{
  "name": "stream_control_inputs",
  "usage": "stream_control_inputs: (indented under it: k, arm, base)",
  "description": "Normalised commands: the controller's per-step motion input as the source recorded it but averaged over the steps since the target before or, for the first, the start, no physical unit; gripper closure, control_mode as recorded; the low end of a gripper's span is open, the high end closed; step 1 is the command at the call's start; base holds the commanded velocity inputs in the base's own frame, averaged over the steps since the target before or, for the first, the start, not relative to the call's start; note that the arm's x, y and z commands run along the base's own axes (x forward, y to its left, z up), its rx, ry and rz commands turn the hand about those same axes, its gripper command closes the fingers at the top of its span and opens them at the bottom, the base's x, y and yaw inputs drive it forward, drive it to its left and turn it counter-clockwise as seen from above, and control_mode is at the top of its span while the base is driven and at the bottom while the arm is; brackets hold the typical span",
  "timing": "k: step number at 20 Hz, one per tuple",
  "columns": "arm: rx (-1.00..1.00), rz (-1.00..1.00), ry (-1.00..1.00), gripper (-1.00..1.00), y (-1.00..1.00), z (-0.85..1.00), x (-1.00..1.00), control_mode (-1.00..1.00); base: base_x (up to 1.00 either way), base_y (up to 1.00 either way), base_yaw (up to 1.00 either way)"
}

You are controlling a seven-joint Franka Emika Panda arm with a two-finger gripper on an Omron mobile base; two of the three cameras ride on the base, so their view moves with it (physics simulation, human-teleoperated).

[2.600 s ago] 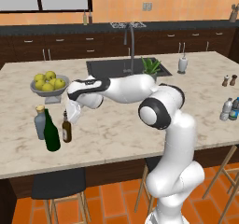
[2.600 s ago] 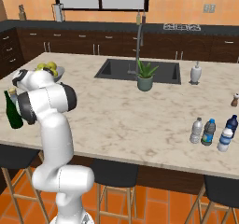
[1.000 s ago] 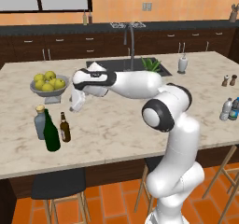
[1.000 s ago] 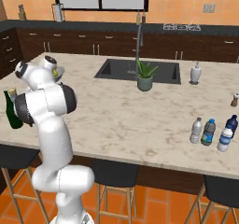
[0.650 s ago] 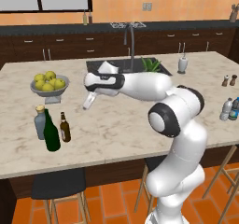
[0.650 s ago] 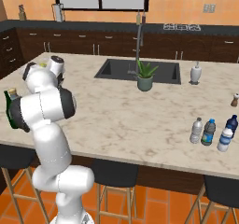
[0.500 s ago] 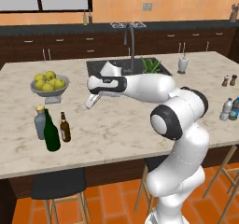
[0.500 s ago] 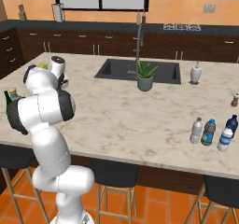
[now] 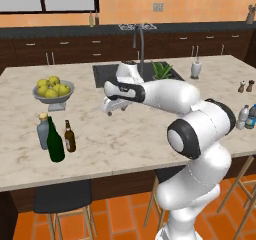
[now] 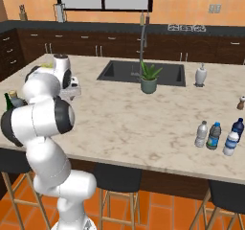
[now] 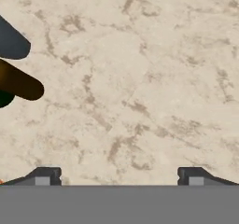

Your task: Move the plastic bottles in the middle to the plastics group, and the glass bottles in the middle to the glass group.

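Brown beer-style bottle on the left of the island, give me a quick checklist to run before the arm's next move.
1. Small brown beer-style bottle upright beside the tall dark green wine-style bottle and grey-blue bottle with tan stopper: ok.
2. Gripper empty, fingers apart over bare marble: ok.
3. Gripper clear of the glass group: ok.
4. Four plastic water bottles standing together at the right end of the counter: ok.
5. Middle of the counter free of stray bottles: ok.
6. Grey bowl of yellow-green fruit clear of the arm: ok.
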Motion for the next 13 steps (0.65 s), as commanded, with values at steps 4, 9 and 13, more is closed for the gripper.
stream_control_inputs:
  k: [4, 9, 13]
  arm:
    - [0.00, -0.13, -0.06, -1.00, -0.76, 0.03, -0.84, -1.00]
    - [0.00, 0.00, -0.42, -1.00, -0.57, -0.01, -1.00, -1.00]
    - [0.00, -0.02, -0.32, -1.00, -0.39, 0.02, -1.00, -1.00]
  base:
    - [0.00, 0.00, 0.00]
    - [0.00, 0.00, 0.00]
    - [0.00, 0.00, 0.00]
